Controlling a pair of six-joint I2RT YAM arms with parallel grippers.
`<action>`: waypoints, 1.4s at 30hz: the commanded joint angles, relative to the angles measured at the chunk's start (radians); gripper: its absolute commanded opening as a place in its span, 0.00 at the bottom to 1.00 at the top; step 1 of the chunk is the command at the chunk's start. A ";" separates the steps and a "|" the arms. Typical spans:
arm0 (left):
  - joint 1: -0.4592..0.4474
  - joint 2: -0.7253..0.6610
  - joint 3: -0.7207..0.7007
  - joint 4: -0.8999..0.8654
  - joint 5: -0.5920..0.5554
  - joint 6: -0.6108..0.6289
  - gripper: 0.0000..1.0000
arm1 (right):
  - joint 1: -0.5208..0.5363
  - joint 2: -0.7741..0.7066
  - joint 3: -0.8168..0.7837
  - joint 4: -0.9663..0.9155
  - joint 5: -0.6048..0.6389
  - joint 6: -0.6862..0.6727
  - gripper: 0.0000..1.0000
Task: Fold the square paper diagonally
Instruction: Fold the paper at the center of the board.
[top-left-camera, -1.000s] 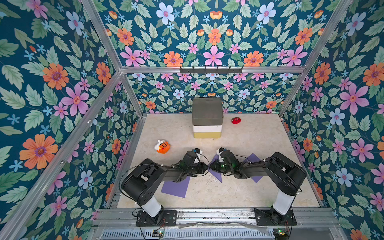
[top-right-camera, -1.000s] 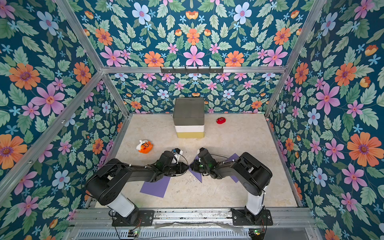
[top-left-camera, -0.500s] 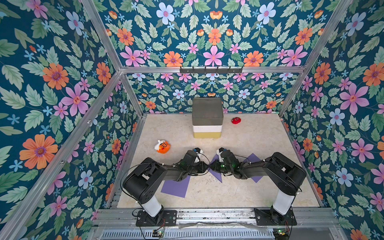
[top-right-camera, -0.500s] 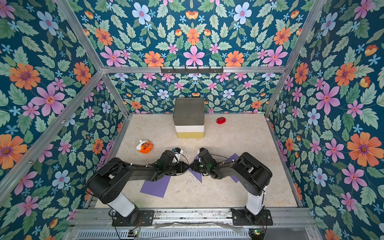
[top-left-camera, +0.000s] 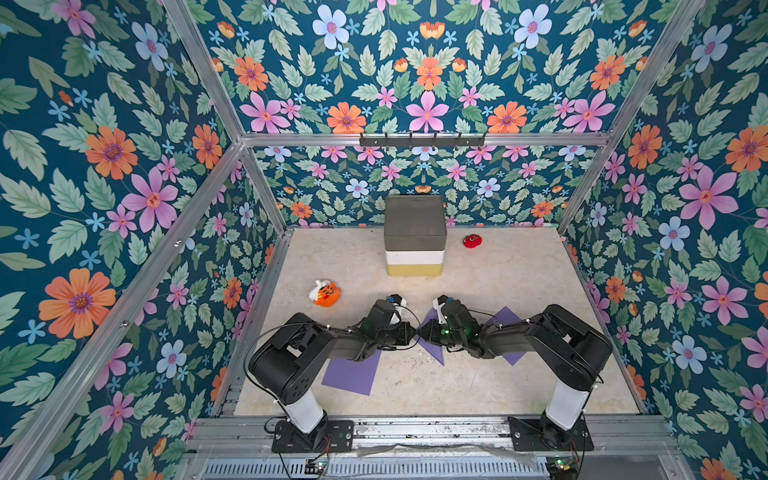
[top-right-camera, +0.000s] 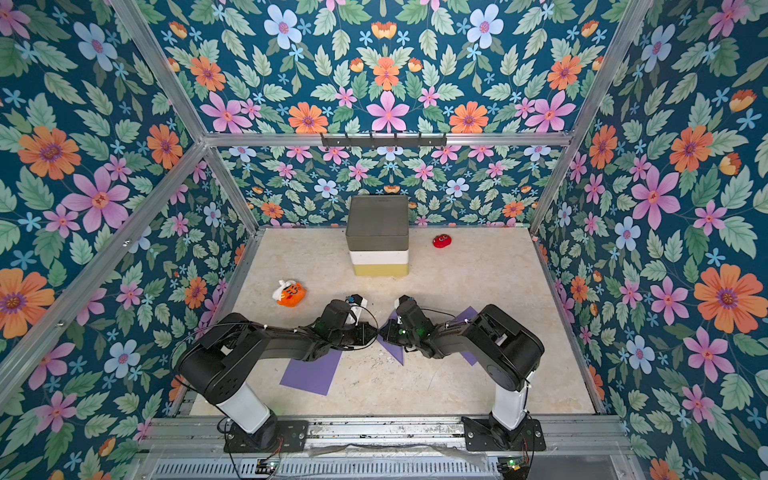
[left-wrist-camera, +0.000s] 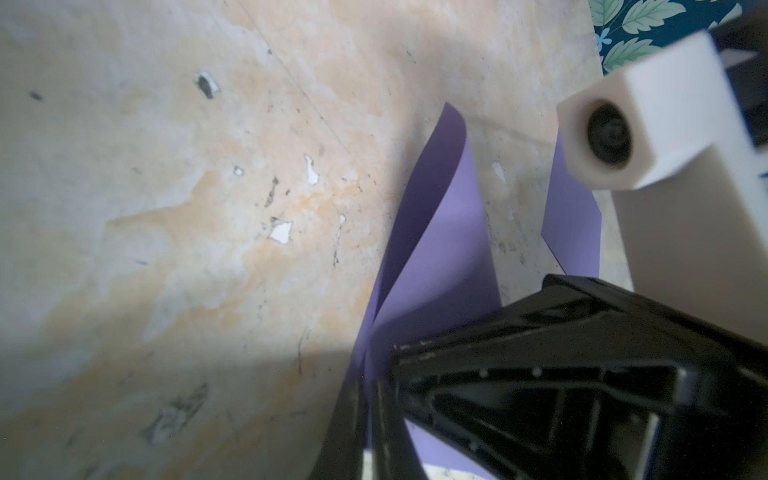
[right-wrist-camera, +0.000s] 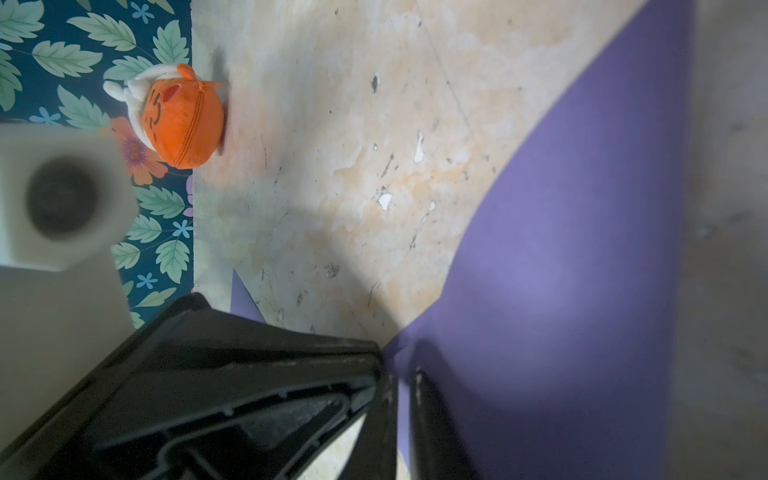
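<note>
Near the middle of the tabletop (top-left-camera: 478, 386), toward its front edge, the left fingers (left-wrist-camera: 345, 436) pinch the curled purple paper (top-left-camera: 432, 349), lifted partly off the surface, and just beside them, tip to tip, the right fingers (right-wrist-camera: 424, 424) clamp the same sheet.

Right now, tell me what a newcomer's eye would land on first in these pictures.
The loud floral walls enclosing the cell hit first. Next, at the front middle of the table, the left gripper and right gripper meet tip to tip, both pinched on a raised purple paper. An orange plush sits left of them and stacked boxes stand at the back.
</note>
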 joint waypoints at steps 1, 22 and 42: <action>0.001 0.016 -0.004 -0.072 -0.060 0.036 0.09 | 0.004 0.006 -0.008 -0.174 0.011 0.003 0.14; 0.001 0.024 -0.023 -0.206 -0.200 0.098 0.00 | -0.004 -0.038 0.056 -0.272 0.049 -0.017 0.18; -0.011 0.073 -0.011 -0.264 -0.283 0.097 0.00 | -0.014 -0.095 -0.020 -0.293 0.101 0.003 0.18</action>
